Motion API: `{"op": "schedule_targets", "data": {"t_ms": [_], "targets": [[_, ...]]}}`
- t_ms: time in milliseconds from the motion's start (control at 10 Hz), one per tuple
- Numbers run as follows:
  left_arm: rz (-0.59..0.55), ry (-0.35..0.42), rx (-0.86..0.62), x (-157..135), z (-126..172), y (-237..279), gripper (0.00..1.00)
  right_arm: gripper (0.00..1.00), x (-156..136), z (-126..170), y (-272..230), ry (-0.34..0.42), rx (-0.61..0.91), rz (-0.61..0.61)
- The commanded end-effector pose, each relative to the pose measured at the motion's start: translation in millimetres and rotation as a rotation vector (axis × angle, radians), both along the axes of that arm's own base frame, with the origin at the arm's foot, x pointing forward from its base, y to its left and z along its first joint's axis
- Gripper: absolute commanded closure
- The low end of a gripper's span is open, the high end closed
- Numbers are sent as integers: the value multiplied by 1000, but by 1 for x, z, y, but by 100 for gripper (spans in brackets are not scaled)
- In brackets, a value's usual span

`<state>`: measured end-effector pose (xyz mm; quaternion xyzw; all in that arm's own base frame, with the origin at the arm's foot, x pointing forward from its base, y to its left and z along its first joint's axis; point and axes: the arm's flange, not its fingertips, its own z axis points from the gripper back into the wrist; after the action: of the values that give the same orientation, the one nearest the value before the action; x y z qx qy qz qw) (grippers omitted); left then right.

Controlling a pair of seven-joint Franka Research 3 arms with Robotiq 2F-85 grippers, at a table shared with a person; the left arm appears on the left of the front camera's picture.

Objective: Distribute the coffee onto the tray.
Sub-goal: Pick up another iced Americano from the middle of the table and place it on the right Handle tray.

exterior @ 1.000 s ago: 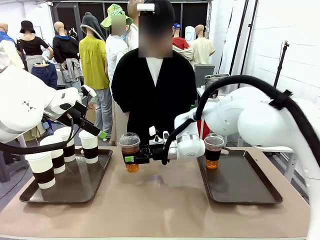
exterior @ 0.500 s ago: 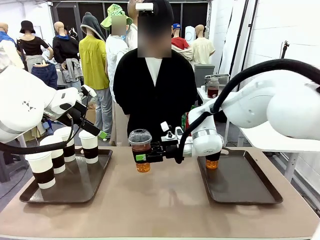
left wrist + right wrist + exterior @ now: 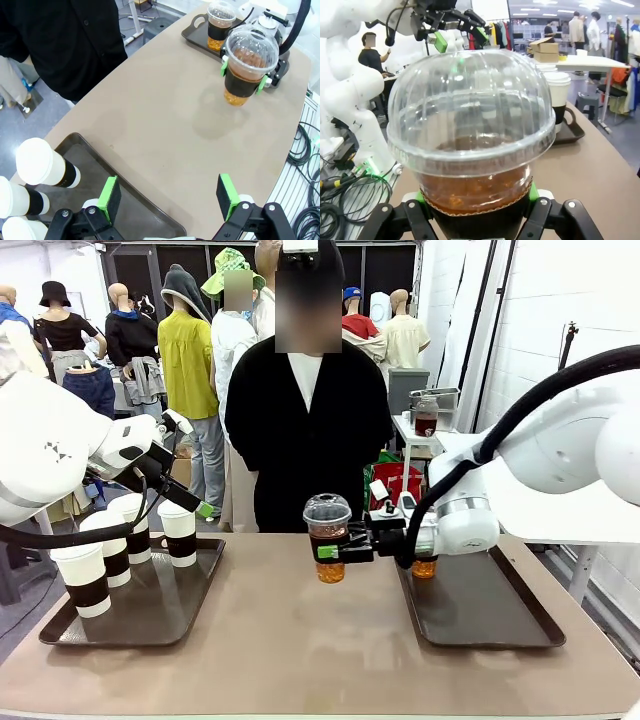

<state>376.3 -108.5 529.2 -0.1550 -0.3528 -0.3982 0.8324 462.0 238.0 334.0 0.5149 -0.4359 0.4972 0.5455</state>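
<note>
Since a second ago the carried iced coffee cup (image 3: 327, 537) has travelled rightward above the tabletop (image 3: 300, 640), from the left of the person's front to right of centre, and the right arm has drawn back toward its own side. The cup now hangs in the air, upright, just left of the right tray (image 3: 480, 615). The right claw (image 3: 335, 551) holds it from the side, its green pads pressed on the dark band around the cup's middle; the right wrist view shows the dome lid close up with a finger rising at each side of the cup. A side grip on the band keeps the lid clear and the drink level, which suits a liquid load.

On the right tray a second iced coffee cup (image 3: 426, 565) already stands at the far left corner, partly hidden behind the right wrist, so the carried cup seems bound for a spot near it.

Four white paper cups (image 3: 112, 540) with brown sleeves stand on the left tray (image 3: 150, 615), bunched along its left and far sides. The left claw (image 3: 167, 192) hovers above that tray's near right edge, its fingers spread wide with nothing between them, likely waiting its turn.
</note>
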Motion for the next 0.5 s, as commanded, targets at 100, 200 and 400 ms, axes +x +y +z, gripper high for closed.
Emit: {"op": "schedule_targets", "data": {"t_ms": [100,200,400], "targets": [[-9,3,-13,0,-1,2,0,22,-4,0,-9,0,15,7],[-9,3,-13,0,-1,2,0,22,-2,-2,-10,4,-3,-15],[-9,3,-13,0,-1,2,0,22,-2,-2,-10,4,-3,-15]]}}
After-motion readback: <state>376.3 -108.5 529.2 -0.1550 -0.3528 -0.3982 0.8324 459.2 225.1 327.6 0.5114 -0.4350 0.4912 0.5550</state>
